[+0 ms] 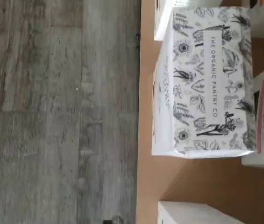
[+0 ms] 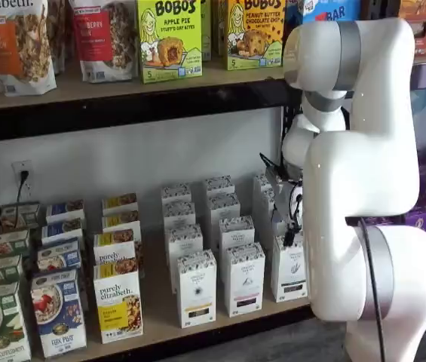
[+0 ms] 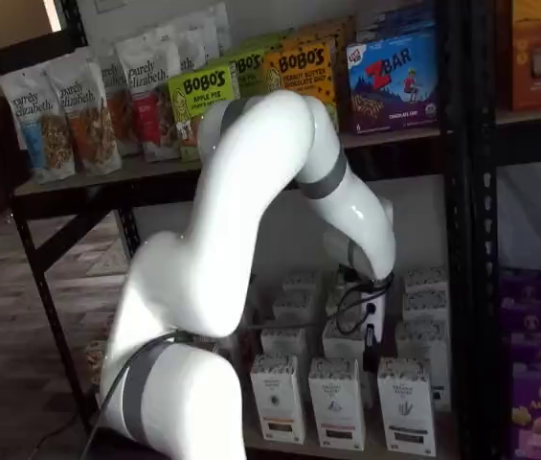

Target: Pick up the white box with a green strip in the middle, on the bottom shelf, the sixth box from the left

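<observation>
The white box (image 2: 289,268) stands at the right end of the front row on the bottom shelf (image 2: 160,320); it is a tall white carton with a speckled top and a short dark band low on the front. It also shows in a shelf view (image 3: 406,404). My gripper (image 2: 291,234) reaches down beside its upper part, in front of the cartons behind; only dark fingers and a cable show (image 3: 373,333), with no plain gap. The wrist view looks down on a speckled "The Organic Pantry Co" carton top (image 1: 206,84) near the shelf's front edge (image 1: 146,186); I cannot tell if it is this box.
Two similar white cartons (image 2: 196,288) (image 2: 243,278) stand left of it, with more rows behind. A yellow-banded purely elizabeth box (image 2: 117,302) and cereal boxes are further left. The upper shelf (image 2: 122,87) holds bags and Bobo's boxes. My arm (image 2: 363,173) covers the shelf's right end. Grey wood floor (image 1: 57,112) lies below.
</observation>
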Action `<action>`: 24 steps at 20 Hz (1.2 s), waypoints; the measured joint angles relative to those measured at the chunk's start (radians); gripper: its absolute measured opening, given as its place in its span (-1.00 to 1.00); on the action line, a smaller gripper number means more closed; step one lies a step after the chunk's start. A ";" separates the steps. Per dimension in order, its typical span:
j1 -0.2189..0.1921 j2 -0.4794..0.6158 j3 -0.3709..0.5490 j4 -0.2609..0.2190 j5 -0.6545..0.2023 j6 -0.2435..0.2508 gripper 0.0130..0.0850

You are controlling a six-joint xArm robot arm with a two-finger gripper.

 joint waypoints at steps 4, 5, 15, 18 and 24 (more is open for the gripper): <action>0.020 0.000 -0.025 -0.017 0.008 0.036 1.00; 0.023 0.002 -0.034 -0.025 0.017 0.047 1.00; 0.035 0.046 -0.084 -0.192 0.027 0.197 1.00; 0.031 0.073 -0.104 -0.221 0.017 0.217 1.00; 0.019 0.146 -0.159 -0.257 0.004 0.235 1.00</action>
